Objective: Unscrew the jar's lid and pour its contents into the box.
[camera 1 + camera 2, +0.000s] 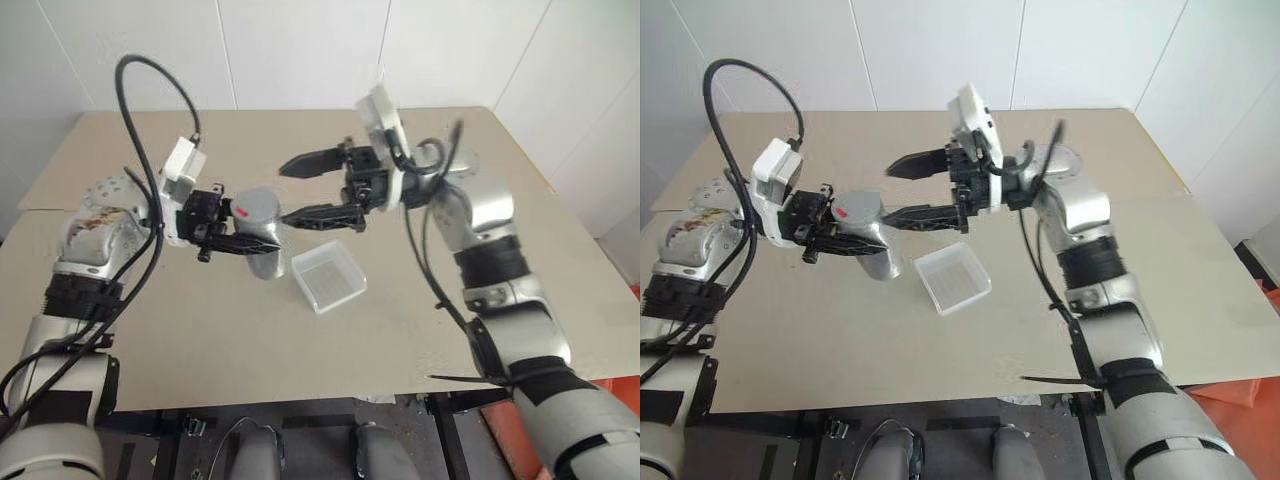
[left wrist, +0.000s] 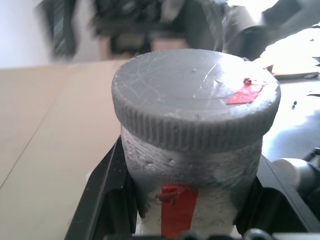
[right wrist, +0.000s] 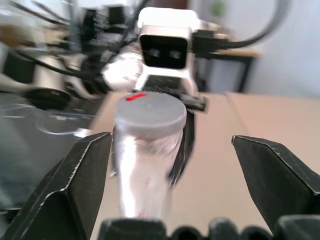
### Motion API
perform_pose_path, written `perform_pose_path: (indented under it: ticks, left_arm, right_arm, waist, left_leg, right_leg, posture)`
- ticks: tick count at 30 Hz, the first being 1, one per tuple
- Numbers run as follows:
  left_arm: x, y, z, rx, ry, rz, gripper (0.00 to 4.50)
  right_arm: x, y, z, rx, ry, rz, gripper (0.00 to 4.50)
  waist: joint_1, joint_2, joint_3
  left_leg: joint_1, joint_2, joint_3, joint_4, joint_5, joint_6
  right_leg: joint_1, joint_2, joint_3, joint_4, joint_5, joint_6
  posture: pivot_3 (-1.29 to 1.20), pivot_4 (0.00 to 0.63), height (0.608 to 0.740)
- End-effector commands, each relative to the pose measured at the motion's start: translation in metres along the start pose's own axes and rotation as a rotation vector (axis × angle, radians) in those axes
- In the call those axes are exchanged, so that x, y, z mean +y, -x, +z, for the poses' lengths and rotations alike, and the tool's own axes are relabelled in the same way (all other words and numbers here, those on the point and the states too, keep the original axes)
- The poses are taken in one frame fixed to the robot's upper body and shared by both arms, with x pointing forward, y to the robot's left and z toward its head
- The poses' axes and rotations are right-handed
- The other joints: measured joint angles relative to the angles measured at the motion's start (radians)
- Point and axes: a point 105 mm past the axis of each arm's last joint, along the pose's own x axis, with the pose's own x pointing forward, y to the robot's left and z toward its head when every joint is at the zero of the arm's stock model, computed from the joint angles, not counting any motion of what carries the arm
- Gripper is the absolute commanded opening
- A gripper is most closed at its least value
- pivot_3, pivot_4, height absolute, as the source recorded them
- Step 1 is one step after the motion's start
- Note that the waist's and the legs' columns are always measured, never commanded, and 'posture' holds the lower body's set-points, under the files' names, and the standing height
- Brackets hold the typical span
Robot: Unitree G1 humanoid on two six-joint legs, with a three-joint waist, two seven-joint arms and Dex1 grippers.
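My left gripper (image 1: 262,232) is shut on the jar (image 1: 262,250), a silvery-grey cylinder held tilted above the table. Its black fingers (image 2: 100,200) clamp the body just under the lid (image 2: 195,100). The lid is a ribbed grey cap with a red mark on top, and it sits on the jar. My right gripper (image 1: 285,192) is open beside the lid, pointing left with its jaws spread wide; the lower finger is close to the jar. The box (image 1: 328,277), a clear shallow tray, lies on the table below and right of the jar. The contents are hidden inside the jar.
The tan tabletop (image 1: 200,340) runs under both arms, with its front edge near me and a white wall behind. A black cable (image 1: 150,110) loops above my left arm. Something orange (image 1: 1240,420) shows beyond the table's right front corner.
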Motion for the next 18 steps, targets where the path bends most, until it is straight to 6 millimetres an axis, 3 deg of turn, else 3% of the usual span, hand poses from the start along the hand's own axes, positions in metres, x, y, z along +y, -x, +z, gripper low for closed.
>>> perform_pose_path:
  ticks: [1, 5, 11, 18]
  left_arm:
    - [0.004, 0.001, 0.005, -0.016, -0.026, 0.059, 1.98]
    - [0.006, -0.001, 0.003, -0.018, -0.023, 0.083, 1.98]
    - [0.008, -0.003, 0.006, -0.030, -0.035, 0.106, 1.98]
    - [0.004, -0.003, 0.008, -0.040, -0.037, 0.104, 1.98]
  right_arm:
    - [0.014, -0.008, 0.031, -0.044, 0.055, -0.030, 4.46]
    - [0.018, -0.027, 0.027, -0.021, 0.044, -0.079, 4.46]
    - [0.008, -0.053, 0.009, 0.042, 0.017, -0.146, 4.46]
    - [-0.005, -0.065, 0.002, 0.066, -0.006, -0.195, 4.46]
  waist:
    - [-0.003, 0.000, 0.000]
    - [-0.005, 0.000, 0.000]
    - [-0.004, 0.000, 0.000]
    - [-0.004, 0.000, 0.000]
  left_leg:
    - [0.000, 0.000, 0.000, 0.000, 0.000, 0.000]
    - [0.000, 0.000, 0.000, 0.000, 0.000, 0.000]
    - [0.000, 0.000, 0.000, 0.000, 0.000, 0.000]
    - [0.000, 0.000, 0.000, 0.000, 0.000, 0.000]
  right_leg:
    - [0.000, 0.000, 0.000, 0.000, 0.000, 0.000]
    - [0.000, 0.001, 0.000, 0.000, 0.000, 0.000]
    - [0.000, 0.000, 0.000, 0.000, 0.000, 0.000]
    - [0.000, 0.000, 0.000, 0.000, 0.000, 0.000]
  posture:
    - [0.00, 0.150, 0.740]
    - [0.00, 0.150, 0.740]
    - [0.00, 0.150, 0.740]
    - [0.00, 0.150, 0.740]
